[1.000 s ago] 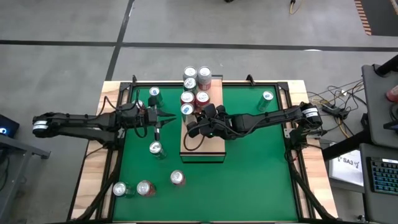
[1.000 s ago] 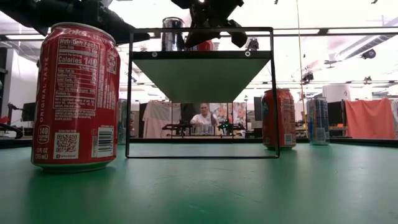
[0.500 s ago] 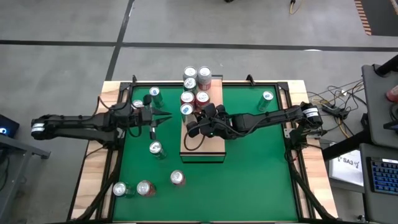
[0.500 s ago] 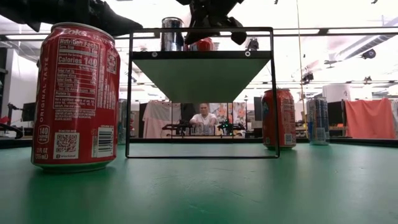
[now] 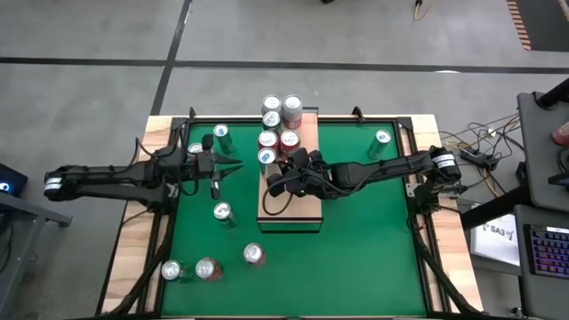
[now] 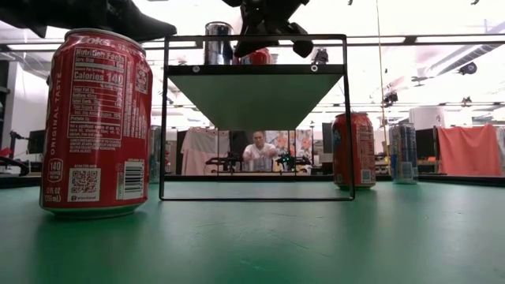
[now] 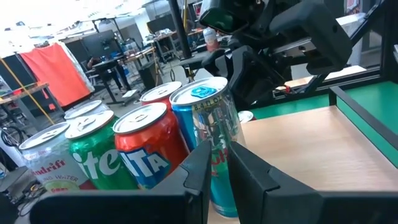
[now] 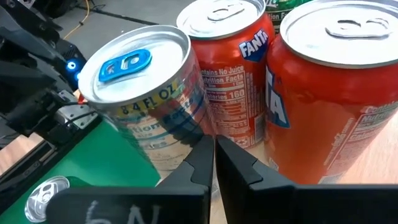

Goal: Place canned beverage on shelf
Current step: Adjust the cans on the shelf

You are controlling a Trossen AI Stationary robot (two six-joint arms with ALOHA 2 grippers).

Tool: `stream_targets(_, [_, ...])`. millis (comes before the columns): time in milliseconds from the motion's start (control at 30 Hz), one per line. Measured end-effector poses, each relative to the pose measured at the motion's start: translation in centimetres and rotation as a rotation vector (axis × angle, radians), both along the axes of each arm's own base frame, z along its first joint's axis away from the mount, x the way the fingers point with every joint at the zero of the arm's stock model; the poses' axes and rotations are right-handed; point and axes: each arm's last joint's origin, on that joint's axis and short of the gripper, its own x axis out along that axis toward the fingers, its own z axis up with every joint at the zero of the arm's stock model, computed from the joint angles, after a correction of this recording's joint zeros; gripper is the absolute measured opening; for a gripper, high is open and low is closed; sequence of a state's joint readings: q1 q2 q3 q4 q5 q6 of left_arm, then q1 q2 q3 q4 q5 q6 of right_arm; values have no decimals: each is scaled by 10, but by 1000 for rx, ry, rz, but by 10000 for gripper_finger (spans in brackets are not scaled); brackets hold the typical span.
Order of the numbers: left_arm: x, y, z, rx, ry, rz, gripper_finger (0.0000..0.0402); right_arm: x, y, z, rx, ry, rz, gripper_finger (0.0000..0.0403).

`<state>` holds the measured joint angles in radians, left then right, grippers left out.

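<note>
Over the middle of the shelf (image 5: 307, 203) the right gripper (image 5: 274, 186) hangs with its two fingers pressed together and nothing between them, its tips pointing at a silver can with a blue tab (image 8: 149, 99) that stands upright on the board. Just beside that can stand two orange Fanta cans (image 8: 233, 68), and farther along the far end of the board three more cans (image 5: 282, 107) complete a cluster of six. From the other side of the cluster the left gripper (image 5: 233, 167) hovers over the green table surface (image 5: 356, 258) just off the shelf's edge, its fingers nearly closed and empty too; past them its wrist camera shows the blue-tab can (image 7: 208, 130), a Fanta can (image 7: 152, 152) and a green can (image 7: 99, 155) packed side by side. Loose cans are still scattered on the green: one near the left gripper (image 5: 222, 212), three toward the near left corner (image 5: 208, 268), two by the far left (image 5: 220, 133), and one at the far right (image 5: 381, 140). From table height a red Coke can (image 6: 96, 122) looms close, and a person (image 6: 258, 150) sits in the room behind.
</note>
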<state>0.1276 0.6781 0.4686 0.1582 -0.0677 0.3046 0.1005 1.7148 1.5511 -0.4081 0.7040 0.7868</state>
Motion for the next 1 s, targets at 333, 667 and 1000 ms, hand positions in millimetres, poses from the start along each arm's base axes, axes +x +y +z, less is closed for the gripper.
stream_targets(333, [-20, -3, 10, 19, -59, 0, 37, -18, -3, 68, -39, -49, 32, 9])
stream_targets(667, [-33, -4, 14, 31, -78, -1, 37, -27, -43, 116, -62, -52, 10, 9])
stream_targets(1000, [-36, -5, 15, 39, -90, -1, 37, -32, -93, 113, -33, -39, -42, 9])
